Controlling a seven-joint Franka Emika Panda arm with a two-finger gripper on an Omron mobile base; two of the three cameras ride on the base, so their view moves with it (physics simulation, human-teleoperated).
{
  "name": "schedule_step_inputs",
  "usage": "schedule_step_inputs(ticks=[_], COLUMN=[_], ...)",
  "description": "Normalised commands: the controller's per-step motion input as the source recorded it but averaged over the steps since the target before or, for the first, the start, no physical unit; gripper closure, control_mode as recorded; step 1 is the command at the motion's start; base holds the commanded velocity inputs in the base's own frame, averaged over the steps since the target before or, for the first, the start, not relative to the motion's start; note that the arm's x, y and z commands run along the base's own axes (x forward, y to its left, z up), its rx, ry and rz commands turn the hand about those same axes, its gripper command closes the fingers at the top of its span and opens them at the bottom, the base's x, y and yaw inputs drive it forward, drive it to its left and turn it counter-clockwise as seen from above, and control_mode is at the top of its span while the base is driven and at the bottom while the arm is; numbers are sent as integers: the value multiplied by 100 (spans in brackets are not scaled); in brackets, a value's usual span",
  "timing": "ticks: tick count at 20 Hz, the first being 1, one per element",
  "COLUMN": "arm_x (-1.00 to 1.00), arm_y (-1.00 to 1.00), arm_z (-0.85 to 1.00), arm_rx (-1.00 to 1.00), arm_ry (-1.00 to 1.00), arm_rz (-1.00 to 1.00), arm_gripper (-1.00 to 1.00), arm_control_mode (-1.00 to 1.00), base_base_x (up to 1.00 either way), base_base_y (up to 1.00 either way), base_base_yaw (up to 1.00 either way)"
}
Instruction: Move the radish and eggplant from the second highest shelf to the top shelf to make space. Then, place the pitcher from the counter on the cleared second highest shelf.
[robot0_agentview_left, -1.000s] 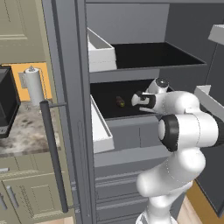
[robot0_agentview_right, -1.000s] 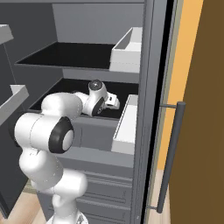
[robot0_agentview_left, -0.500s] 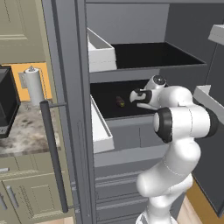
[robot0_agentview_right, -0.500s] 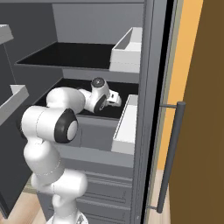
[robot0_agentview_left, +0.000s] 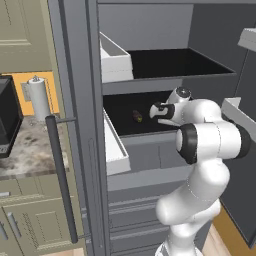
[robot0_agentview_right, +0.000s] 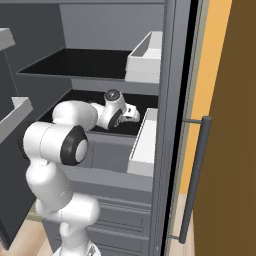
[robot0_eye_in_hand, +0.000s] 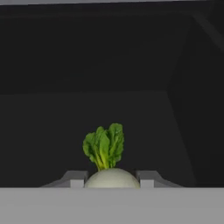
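- In the hand view the gripper (robot0_eye_in_hand: 112, 183) is showing two grey fingertips (robot0_eye_in_hand: 74, 179), and they are pressing against either side of the one pale round radish (robot0_eye_in_hand: 112, 178); the jaws are clamped on it.
- The radish's lower half is being cut off at the bottom of that view, while its single tuft of green leaves (robot0_eye_in_hand: 105, 146) is standing up in full sight.
- Behind it the black floor of the second highest shelf (robot0_eye_in_hand: 87, 127) is running back into a dark rear wall, and no writing or label is showing anywhere.
- In the left base view the white arm (robot0_agentview_left: 207, 140) is reaching into the second highest shelf (robot0_agentview_left: 125, 120), and the gripper (robot0_agentview_left: 153, 112) is sitting low over its black panel; the radish itself is too hidden by the hand to make out.
- One tiny dark eggplant (robot0_agentview_left: 136, 116) is lying on the same panel, just beside the gripper on its left.
- The top shelf (robot0_agentview_left: 170, 65) is lying above it, with one white door bin (robot0_agentview_left: 115, 59) at its left.
- One paper towel roll (robot0_agentview_left: 39, 97) is standing on the speckled counter (robot0_agentview_left: 22, 152); the black appliance (robot0_agentview_left: 7, 120) beside it is being cut off by the frame's edge.
- In the right base view the hand (robot0_agentview_right: 131, 113) is sitting inside the second highest shelf (robot0_agentview_right: 75, 97), and whatever it is holding is blocked by the wrist.
- One long grey door handle (robot0_agentview_right: 194, 175) is standing at the right.
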Motion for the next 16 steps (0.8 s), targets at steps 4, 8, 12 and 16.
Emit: schedule_step_inputs(ticks=[4,8,12,16], arm_x=[-72,-100,-100,-88], arm_y=[27,21,15,7], arm_z=[-42,-3,35,96], arm_rx=[-1,0,0,0], arm_ry=[-12,-5,0,0], arm_rz=[0,3,1,0], arm_gripper=[100,100,100,100], arm_control_mode=[-100,-100,-100,-100], base_base_x=[0,0,0,0], base_base_y=[0,0,0,0], base_base_yaw=[0,0,0,0])
